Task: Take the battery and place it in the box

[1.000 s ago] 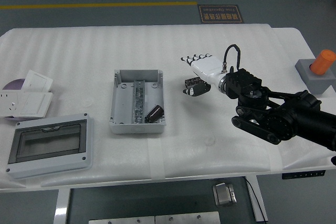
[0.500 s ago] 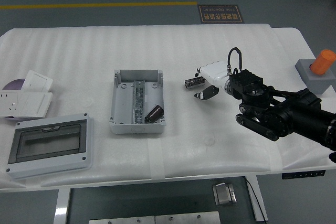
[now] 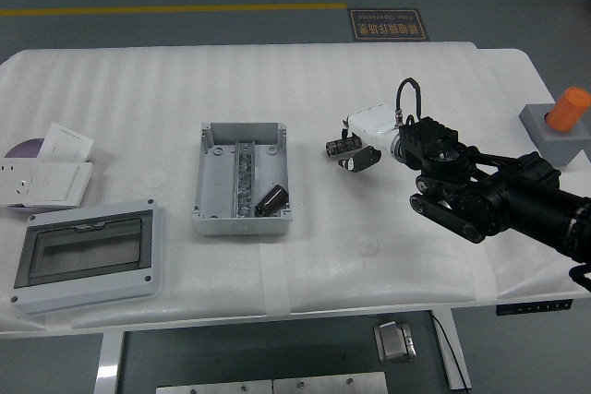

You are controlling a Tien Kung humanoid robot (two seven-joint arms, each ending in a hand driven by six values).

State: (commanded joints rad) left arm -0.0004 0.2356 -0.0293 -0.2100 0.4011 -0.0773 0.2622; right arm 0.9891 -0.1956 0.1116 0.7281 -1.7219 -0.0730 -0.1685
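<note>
Looking down from the head view, one battery (image 3: pixel 271 199) lies inside the open grey box (image 3: pixel 213 180), against its right wall at the near end, but a second one is still on the worktop. The right robot hand (image 3: pixel 354 149) hovers over the worktop (image 3: pixel 388 80) right of the box, toward the right edge, its fingers (image 3: pixel 340 146) closing around the second battery. Judging from this, the sensible step is finishing the grasp: close on this battery and carry it left to the box, fingers kept off the box rim so the box is not nudged. No left robot hand shows. Other enclosures sit near the left edge, uninvolved.
</note>
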